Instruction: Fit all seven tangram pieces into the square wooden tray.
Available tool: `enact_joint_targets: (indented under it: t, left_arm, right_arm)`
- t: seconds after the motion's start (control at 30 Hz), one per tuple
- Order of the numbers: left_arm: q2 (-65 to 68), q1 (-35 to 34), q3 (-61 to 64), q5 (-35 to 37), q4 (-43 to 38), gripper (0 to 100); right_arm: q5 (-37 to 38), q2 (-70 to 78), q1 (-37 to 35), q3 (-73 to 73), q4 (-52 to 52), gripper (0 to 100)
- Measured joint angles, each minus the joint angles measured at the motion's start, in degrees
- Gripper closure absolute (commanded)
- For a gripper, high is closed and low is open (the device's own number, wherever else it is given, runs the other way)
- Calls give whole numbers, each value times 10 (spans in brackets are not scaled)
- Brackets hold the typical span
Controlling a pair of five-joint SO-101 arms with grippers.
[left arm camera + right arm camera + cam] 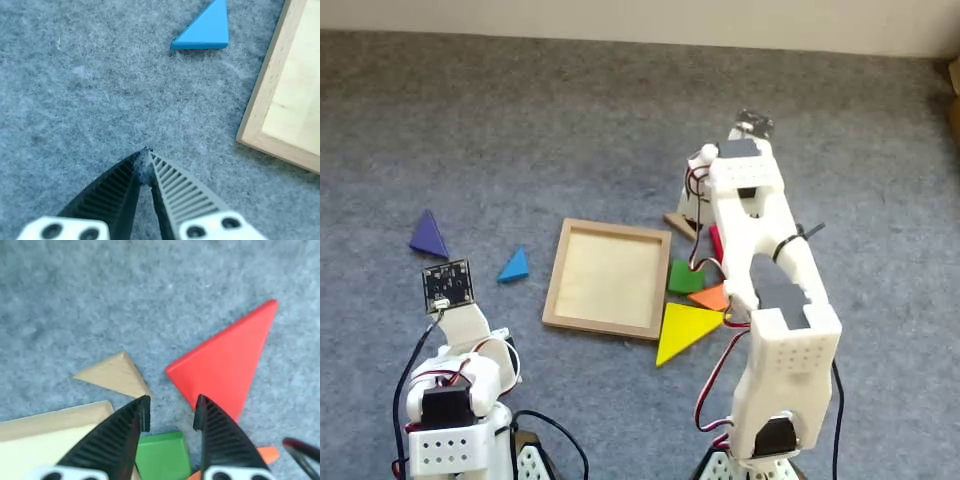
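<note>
The square wooden tray [605, 280] lies empty in the middle of the carpet. To its left lie a purple triangle [428, 233] and a blue triangle [514, 266]. Along its right side lie a tan triangle [680, 224], a red triangle [716, 240], a green square [685, 277], an orange piece [711, 297] and a large yellow triangle [685, 330]. My left gripper [147, 152] is shut and empty over bare carpet, short of the blue triangle [205, 30]. My right gripper [171, 412] is open above the carpet between the tan triangle [112, 375] and the red triangle [225, 360], with the green square [162, 455] beneath it.
The right arm [760, 260] stretches over the pieces right of the tray and hides part of the red one. The tray's corner [50, 435] is close to the right gripper, and its rim [260, 100] lies beside the left gripper. Open grey carpet extends behind and to the left.
</note>
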Motion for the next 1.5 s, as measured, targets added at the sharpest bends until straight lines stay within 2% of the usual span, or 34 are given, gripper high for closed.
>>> enact_joint_targets:
  t: [0.13,0.33,0.43,0.6,1.13,1.3,1.5]
  left_arm:
    - [0,0,0,0,0,994]
    - [0,0,0,0,0,994]
    - [0,0,0,0,0,994]
    - [0,0,0,0,0,994]
    - [0,0,0,0,0,994]
    - [0,0,0,0,0,994]
    - [0,0,0,0,0,994]
  right_arm:
    - [0,-19,-2,1,0,840]
    - [0,-19,33,1,-1,665]
    - [10,-19,35,1,-1,621]
    - [34,-19,33,1,-1,620]
    - [16,-18,25,1,-62,620]
    - [16,55,25,2,-63,620]
    - [16,64,30,1,-55,620]
